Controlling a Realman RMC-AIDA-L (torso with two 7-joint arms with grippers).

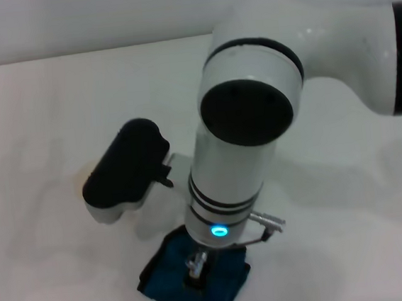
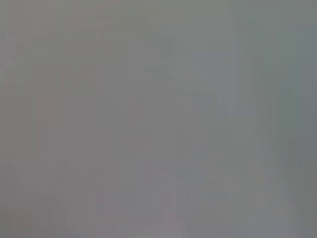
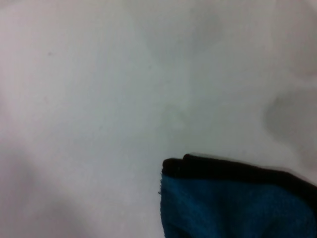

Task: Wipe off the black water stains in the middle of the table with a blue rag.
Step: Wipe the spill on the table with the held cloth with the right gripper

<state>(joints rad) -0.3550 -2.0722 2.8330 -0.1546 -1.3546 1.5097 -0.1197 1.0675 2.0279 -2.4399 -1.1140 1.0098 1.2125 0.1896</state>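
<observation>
The blue rag (image 1: 199, 282) lies bunched on the white table (image 1: 34, 124) at the near edge of the head view. My right gripper (image 1: 196, 268) points straight down into the rag's middle, its narrow fingers close together and pinching the cloth. The right wrist view shows a corner of the rag (image 3: 233, 208) with its black edging on bare table (image 3: 99, 99). No dark stain shows in any view; it may be hidden under the arm or the rag. My left gripper is out of view; the left wrist view shows only plain grey.
My right arm's thick white forearm (image 1: 237, 154) and its black-and-white wrist housing (image 1: 126, 170) hang over the middle of the table and hide what lies beneath. The table's far edge (image 1: 85, 53) runs along the back.
</observation>
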